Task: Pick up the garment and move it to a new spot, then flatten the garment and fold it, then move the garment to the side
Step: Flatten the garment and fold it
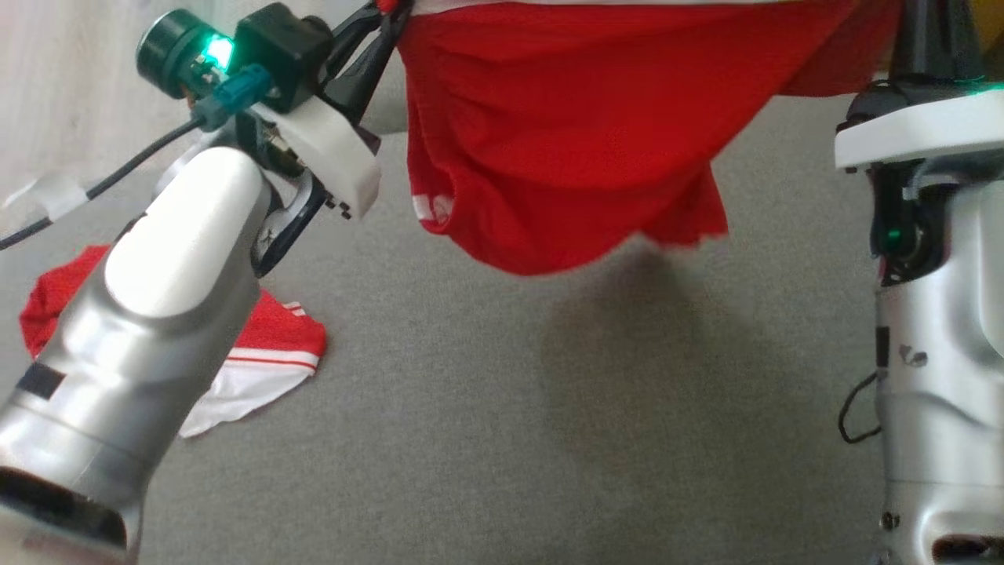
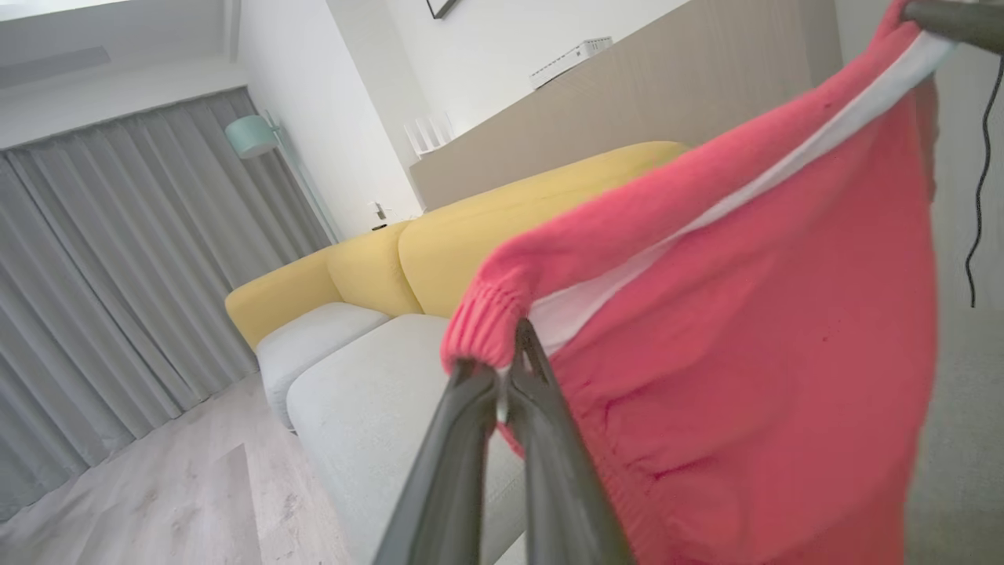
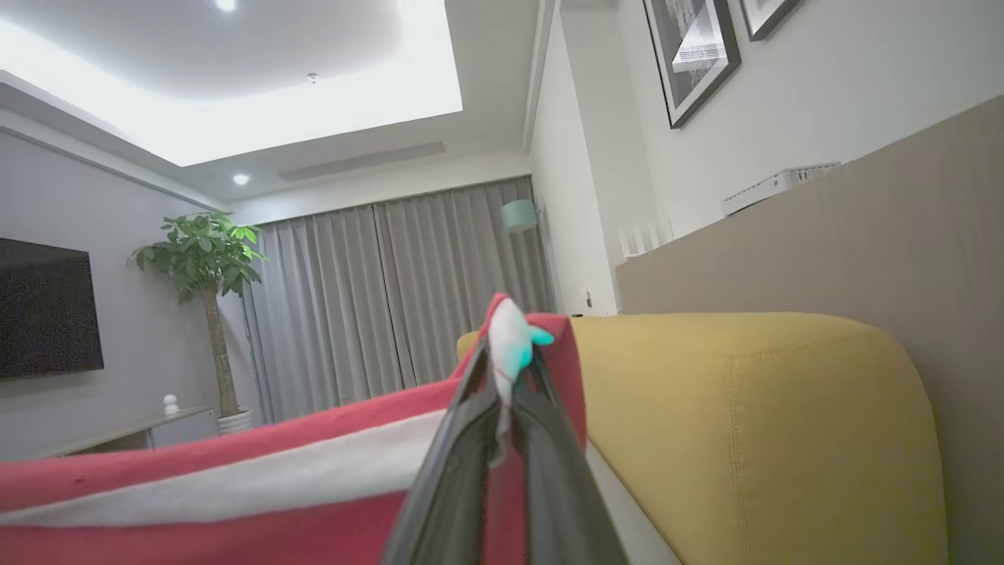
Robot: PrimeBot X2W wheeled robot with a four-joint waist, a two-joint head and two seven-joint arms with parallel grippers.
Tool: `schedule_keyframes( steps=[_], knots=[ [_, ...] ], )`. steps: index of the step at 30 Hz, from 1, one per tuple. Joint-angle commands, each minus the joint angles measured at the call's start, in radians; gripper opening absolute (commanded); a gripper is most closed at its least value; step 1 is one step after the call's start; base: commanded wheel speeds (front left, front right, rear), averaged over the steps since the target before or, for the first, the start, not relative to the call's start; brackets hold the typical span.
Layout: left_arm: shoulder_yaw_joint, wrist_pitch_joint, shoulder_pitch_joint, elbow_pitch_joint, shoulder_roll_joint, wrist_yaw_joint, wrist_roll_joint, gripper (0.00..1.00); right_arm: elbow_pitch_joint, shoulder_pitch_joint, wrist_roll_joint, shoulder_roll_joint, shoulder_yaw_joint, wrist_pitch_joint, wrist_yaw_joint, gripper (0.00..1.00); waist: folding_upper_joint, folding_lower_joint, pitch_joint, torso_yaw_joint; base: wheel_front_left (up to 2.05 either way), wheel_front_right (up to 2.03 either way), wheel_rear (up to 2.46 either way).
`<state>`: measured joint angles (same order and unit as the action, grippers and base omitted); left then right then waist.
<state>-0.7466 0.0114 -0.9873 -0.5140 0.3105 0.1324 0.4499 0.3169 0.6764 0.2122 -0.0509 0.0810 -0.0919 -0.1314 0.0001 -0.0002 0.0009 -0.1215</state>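
Red fabric garment with a white stripe (image 1: 565, 118) hanging above the grey fabric sofa seat (image 1: 502, 408), stretched between left claw (image 2: 506, 369) pinching its ribbed corner and right claw (image 3: 510, 369) pinching the opposite corner, second red-and-white cloth (image 1: 267, 353) lying on the seat, lower left.

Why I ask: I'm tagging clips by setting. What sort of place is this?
Most likely a home living room. A yellow sofa with pale seat cushions stands against a low wall, grey floor-length curtains cover the far side, and a dark television hangs beside a potted plant.
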Motion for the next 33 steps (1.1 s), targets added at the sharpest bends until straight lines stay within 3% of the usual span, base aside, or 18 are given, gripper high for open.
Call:
schedule_keyframes(
  steps=[1, 9, 14, 20, 26, 29, 33],
  knots=[
    [0.033, 0.013, -0.051, 0.025, 0.049, -0.002, 0.016, 0.00, -0.054, 0.010, -0.010, 0.001, -0.021, 0.011, 0.001, 0.00, -0.0001, 0.0002, -0.020, 0.011, 0.00, 0.00, 0.00],
    [0.071, 0.123, 0.046, 0.147, 0.086, -0.011, 0.168, 0.00, -0.187, -0.122, -0.098, 0.001, -0.010, 0.138, 0.001, 0.00, -0.0001, 0.0002, 0.013, 0.039, 0.00, 0.00, 0.00],
    [0.104, 0.178, 0.002, 0.180, 0.110, -0.035, 0.192, 0.00, -0.180, -0.032, -0.149, 0.001, -0.001, 0.194, 0.001, 0.00, -0.0001, 0.0002, 0.115, 0.028, 0.00, 0.00, 0.00],
    [0.152, 0.180, -0.173, 0.089, 0.095, -0.045, 0.188, 0.00, -0.005, 0.226, -0.198, 0.001, -0.026, 0.159, 0.001, 0.00, -0.0001, 0.0002, 0.250, -0.007, 0.00, 0.00, 0.00],
    [0.190, 0.028, -0.426, -0.078, 0.042, -0.062, 0.121, 0.00, 0.278, 0.571, -0.278, 0.001, 0.045, -0.021, 0.001, 0.00, -0.0001, 0.0002, 0.366, -0.020, 0.00, 0.00, 0.00],
    [0.186, -0.055, -0.470, -0.157, -0.002, -0.048, 0.116, 0.00, 0.413, 0.633, -0.310, 0.001, 0.100, -0.085, 0.001, 0.00, -0.0001, 0.0002, 0.378, -0.014, 0.00, 0.00, 0.00],
    [0.120, -0.085, -0.421, -0.240, -0.044, -0.016, 0.120, 0.00, 0.571, 0.601, -0.384, 0.001, 0.088, -0.108, 0.001, 0.00, -0.0001, 0.0002, 0.371, -0.005, 0.00, 0.00, 0.00]
  ],
)
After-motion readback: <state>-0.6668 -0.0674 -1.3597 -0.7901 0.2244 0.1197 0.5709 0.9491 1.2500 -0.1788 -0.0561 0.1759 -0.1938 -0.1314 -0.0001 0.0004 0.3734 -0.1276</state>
